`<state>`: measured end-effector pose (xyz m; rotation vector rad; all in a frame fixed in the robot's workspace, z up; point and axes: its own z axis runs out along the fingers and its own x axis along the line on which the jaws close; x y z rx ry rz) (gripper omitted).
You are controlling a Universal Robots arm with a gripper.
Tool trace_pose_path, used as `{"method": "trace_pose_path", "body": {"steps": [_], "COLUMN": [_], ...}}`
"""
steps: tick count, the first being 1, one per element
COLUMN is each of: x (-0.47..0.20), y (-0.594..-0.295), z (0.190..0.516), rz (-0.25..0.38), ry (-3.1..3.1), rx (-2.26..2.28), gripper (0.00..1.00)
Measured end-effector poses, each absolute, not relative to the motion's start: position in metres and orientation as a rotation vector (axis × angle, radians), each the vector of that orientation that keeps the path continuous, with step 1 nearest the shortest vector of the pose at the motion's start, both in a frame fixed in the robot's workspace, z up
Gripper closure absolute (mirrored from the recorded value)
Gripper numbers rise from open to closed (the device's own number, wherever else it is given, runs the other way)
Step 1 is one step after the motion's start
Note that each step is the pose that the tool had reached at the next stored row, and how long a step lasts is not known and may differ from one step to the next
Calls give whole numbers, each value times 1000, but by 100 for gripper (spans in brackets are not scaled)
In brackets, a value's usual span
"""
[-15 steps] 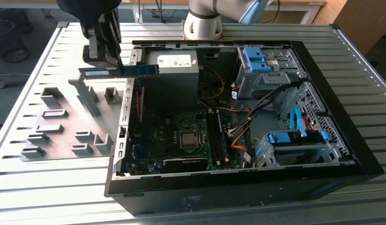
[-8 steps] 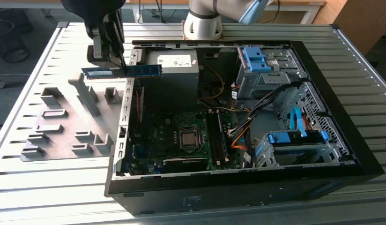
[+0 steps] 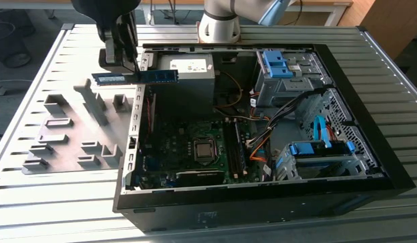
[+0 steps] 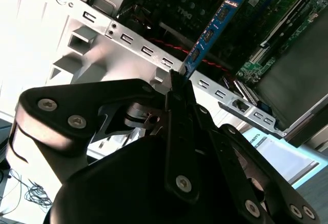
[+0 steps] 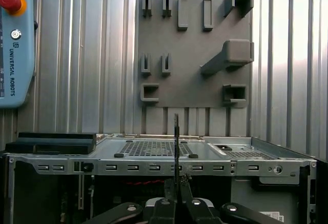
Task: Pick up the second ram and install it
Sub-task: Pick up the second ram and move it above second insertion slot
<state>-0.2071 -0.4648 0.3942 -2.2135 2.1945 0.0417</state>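
Gripper (image 3: 133, 74) is clamping the second ram (image 3: 160, 76) near mid-length, probably for balance, holding it level above the case wall (image 3: 137, 121) beneath.

You see the gripper (image 5: 176, 197) clamping the second ram (image 5: 176, 142) edge-on above the computer case's slotted rail (image 5: 123, 161), with the grey fixture plate (image 5: 195, 47) beyond.

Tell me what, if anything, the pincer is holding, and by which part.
The pincer is shut on the second ram, gripping it around the middle of its length, both ends free.
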Motion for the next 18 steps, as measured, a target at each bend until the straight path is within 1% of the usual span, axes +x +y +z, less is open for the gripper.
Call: {"method": "trace_pose_path", "body": {"steps": [18], "x": [-195], "y": [-465], "z": [394], "rz": [42], "ry": [2194], "rx": [-2214], "gripper": [86]}}
